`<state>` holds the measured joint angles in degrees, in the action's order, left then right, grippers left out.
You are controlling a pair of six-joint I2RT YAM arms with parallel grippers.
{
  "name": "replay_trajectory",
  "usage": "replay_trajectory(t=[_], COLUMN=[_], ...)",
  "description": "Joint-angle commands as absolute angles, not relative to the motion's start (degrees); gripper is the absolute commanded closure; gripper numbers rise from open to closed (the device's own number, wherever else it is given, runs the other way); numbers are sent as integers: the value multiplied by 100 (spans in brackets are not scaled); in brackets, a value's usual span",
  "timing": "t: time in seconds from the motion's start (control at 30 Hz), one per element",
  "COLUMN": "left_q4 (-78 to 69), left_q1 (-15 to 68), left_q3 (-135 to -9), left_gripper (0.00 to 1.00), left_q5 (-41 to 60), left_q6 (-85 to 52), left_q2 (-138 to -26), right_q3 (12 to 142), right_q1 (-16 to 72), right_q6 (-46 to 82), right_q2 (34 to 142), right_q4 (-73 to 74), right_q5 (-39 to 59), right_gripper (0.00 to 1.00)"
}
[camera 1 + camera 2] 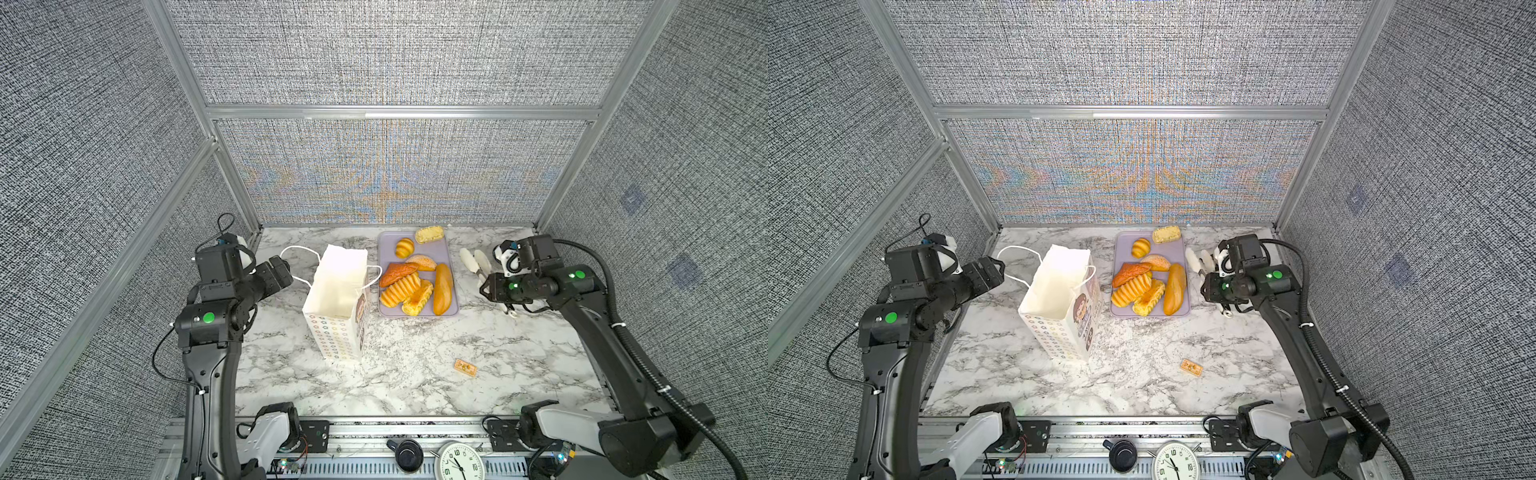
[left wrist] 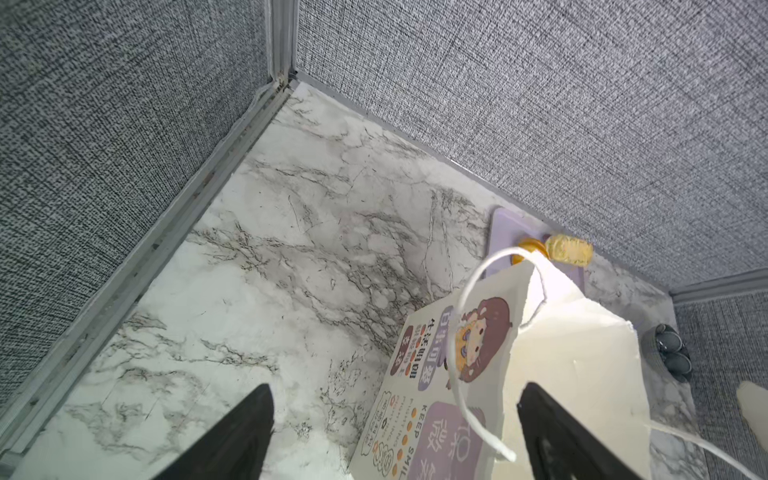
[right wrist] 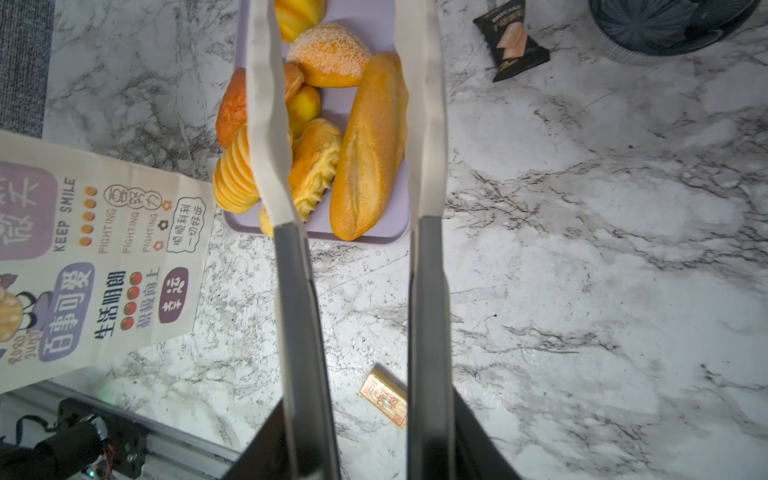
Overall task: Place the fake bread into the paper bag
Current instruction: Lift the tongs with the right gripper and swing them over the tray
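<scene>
Marble table (image 1: 415, 390): white with grey veins; everything below sits on it.
Clock (image 1: 461, 462): face up on the metal rail at the near edge.
Packet (image 1: 465, 368): small, tan, lying flat right of middle, well apart from the bag and tray.
Bag (image 1: 338, 291): upright left of middle with its mouth open and the white inside showing. It has flower rings on the near face and a cartoon girl on the side toward the tray (the same print fills both wrist views). It stands just beside the tray; I cannot tell if they touch.
Handle (image 1: 297, 266): white cord loop hanging out on the bag's left.
Left gripper (image 1: 286, 270): just left of the bag's rim, jaws wide apart, clamping nothing. In the wrist view the cord crosses the gap between the black fingers (image 2: 257, 428); contact cannot be told.
Tray (image 1: 388, 249): lavender, flat, right of the bag.
Bread (image 1: 409, 286): all seven pieces lie on the tray.
- Near end: a roll (image 1: 443, 289) along the right edge, with a ridged loaf (image 1: 400, 289) and a frilled loaf (image 1: 417, 302) pressed beside it.
- Behind them: a brown loaf (image 1: 397, 272) and a seeded bun (image 1: 423, 262).
- Farther back: a croissant (image 1: 404, 247) on its own.
- Far rim: a pale bun (image 1: 430, 234).
Right gripper (image 1: 475, 261): right of the tray, holding white-and-grey tongs, their arms parted (bread shows through the gap).
Snack (image 3: 513, 41): dark wrapper on the table, visible only in the right wrist view.
</scene>
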<state>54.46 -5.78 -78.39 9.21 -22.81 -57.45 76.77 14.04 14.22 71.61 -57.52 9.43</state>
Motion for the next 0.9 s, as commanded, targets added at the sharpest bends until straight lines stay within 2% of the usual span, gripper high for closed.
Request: replay_trajectory(t=[0.0, 0.33, 0.87], left_q4=[5812, 5975, 5449], left_q1=[-589, -590, -457], left_q3=[-7972, -8115, -7270], left_gripper=[8, 9, 15], left_q5=[1163, 1367, 2617], left_q6=[-1958, -1598, -1553], left_q2=[-5831, -5825, -5645], right_q3=[7832, 7815, 7437], right_q1=[1556, 1679, 1705], right_q6=[1268, 1241, 1365], right_q2=[7299, 7746, 7869], right_q4=[-5905, -5732, -5446], right_q5=[1091, 1040, 1239], right_gripper=[56, 56, 54])
